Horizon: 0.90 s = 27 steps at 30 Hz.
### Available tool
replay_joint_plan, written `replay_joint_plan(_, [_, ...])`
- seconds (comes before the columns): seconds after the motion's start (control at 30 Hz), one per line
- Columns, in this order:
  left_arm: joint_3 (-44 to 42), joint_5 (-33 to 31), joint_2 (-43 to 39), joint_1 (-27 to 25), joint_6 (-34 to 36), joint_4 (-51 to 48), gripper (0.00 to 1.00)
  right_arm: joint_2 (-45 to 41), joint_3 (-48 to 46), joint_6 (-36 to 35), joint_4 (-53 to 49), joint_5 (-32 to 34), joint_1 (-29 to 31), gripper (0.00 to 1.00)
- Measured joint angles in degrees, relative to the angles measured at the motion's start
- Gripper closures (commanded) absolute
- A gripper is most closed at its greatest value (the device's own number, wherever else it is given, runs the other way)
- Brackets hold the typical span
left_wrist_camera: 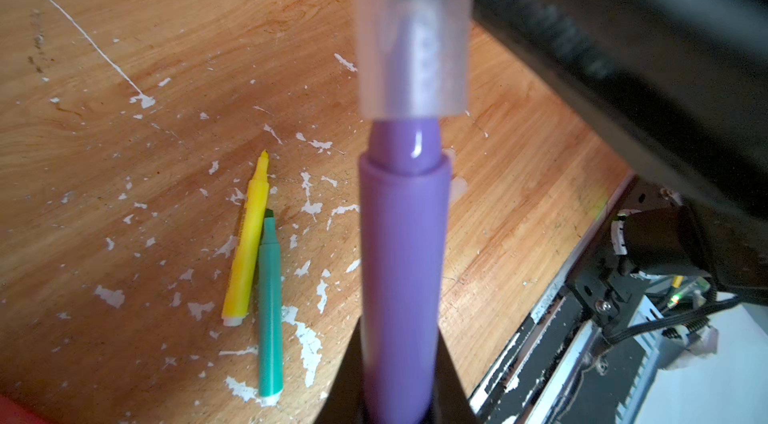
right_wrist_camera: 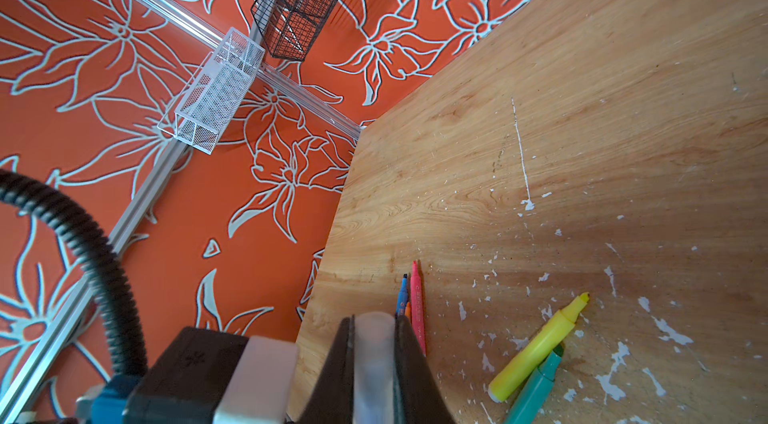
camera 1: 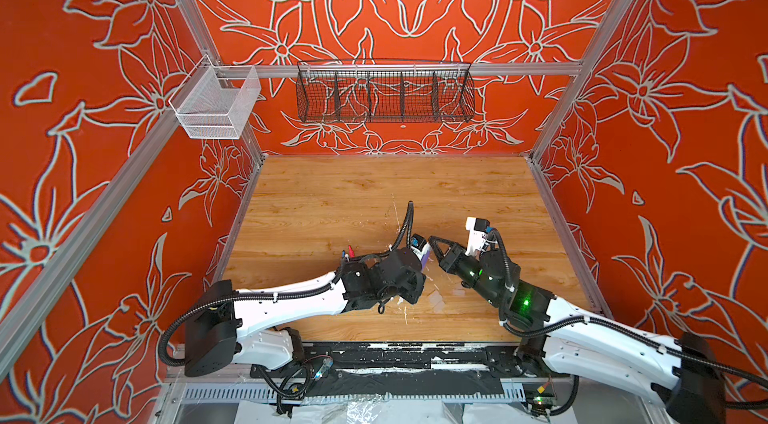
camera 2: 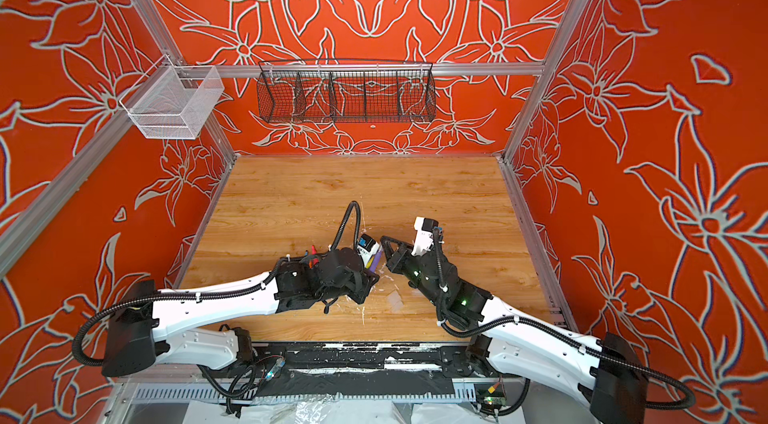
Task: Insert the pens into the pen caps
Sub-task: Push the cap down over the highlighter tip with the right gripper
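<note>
Orange walls with pale flower outlines stand around the wooden desk (camera 1: pixel 374 193); a white mesh basket (camera 1: pixel 216 104) hangs on the left wall, well above the desk.

Left of the middle, beside the left arm's wrist, three pens lie close together on the desk: the blue pen (right_wrist_camera: pixel 402 297), the orange pen (right_wrist_camera: pixel 408 310), of which only a sliver shows, and the pink pen (right_wrist_camera: pixel 417 305); in both top views the arm covers all but their far tips.

The left gripper (left_wrist_camera: pixel 403 393) is raised over the near middle of the desk; its fingers (left_wrist_camera: pixel 347 393) are clamped on the barrel of the purple pen (left_wrist_camera: pixel 403 256), held off the desk with its tip towards the right gripper.

Below it, the yellow pen (left_wrist_camera: pixel 249 243) and the green pen (left_wrist_camera: pixel 270 310) lie uncapped, side by side and touching, among white paint flecks (left_wrist_camera: pixel 309 343); the left arm hides them in both top views.

The purple pen's tip sits inside the mouth of a clear cap (left_wrist_camera: pixel 415 27); the narrow purple neck shows between the cap's rim and the barrel's shoulder.

The right gripper (camera 1: pixel 434 245) reaches in from the right, meeting the left one near the middle; its fingers (right_wrist_camera: pixel 411 368) are pressed tight on that cap, one on each side.
</note>
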Motion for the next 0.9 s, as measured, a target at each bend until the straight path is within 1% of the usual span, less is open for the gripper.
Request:
replay_joint_plan(0.07, [0.02,1.77,0.0,0.81,0.02,0.24,1.0,0.0,-0.31,-0.63,0.37,-0.04,0.09,0.75])
replay_joint_plan(0.2, [0.02,4.72,0.0,2.01,0.02,2.25,1.0,0.0,-0.9,-1.86,0.39,-0.26,0.5,0.71])
replay_joint_plan(0.27, [0.02,5.6,0.0,2.08,0.04,2.89,1.0,0.0,-0.94,-2.19,0.39,-0.31,0.5,0.67])
replay_joint_plan(0.4, [0.02,6.84,-0.02,2.1,0.04,4.09,1.0,-0.13,-0.94,-3.48,0.24,-0.37,0.5,0.54])
replay_joint_plan(0.53, [-0.31,7.23,-0.24,2.27,0.04,4.74,1.0,-2.75,-0.92,-4.57,-1.95,-0.24,0.5,0.47])
replay_joint_plan(0.73, [-2.12,7.58,-1.38,2.43,0.04,5.33,1.0,-9.57,-0.72,-5.9,-5.86,0.24,0.5,0.41])
replay_joint_plan(0.9, [-2.6,8.11,-1.4,2.43,0.09,5.95,1.0,-10.82,0.66,-6.67,-7.58,0.46,0.5,0.41])
